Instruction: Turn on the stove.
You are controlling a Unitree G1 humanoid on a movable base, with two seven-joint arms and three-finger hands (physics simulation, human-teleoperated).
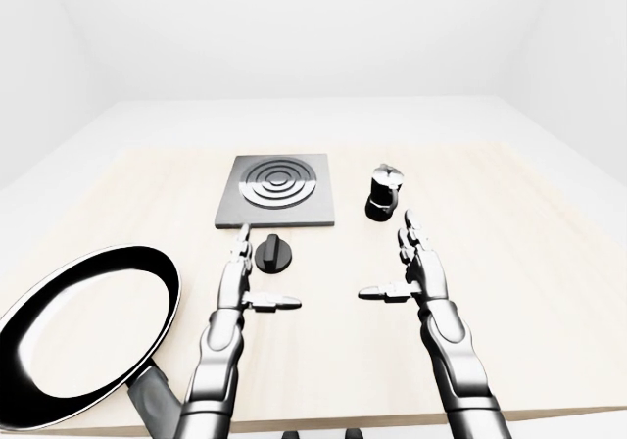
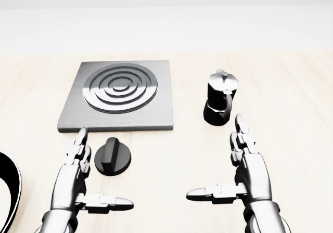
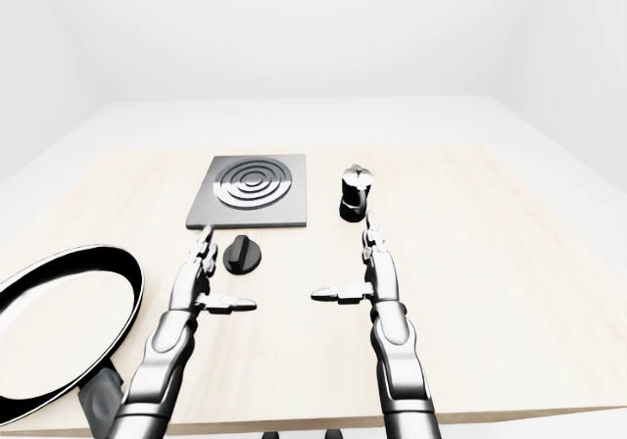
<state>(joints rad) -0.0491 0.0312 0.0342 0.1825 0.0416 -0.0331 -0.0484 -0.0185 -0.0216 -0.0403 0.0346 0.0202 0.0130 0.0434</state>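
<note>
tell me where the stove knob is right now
In the head view the knob lies on the table left of centre, just below the stove plate's lower edge and right beside the open left hand.

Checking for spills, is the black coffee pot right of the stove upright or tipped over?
Upright. The coffee pot stands on its base, lid knob on top, on the table.

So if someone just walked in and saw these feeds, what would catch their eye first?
Probably the two open hands, left robot hand and right robot hand, low in the head view. Between them and up sit the black knob and grey stove plate; the big frying pan fills the left-eye view's lower left.
</note>
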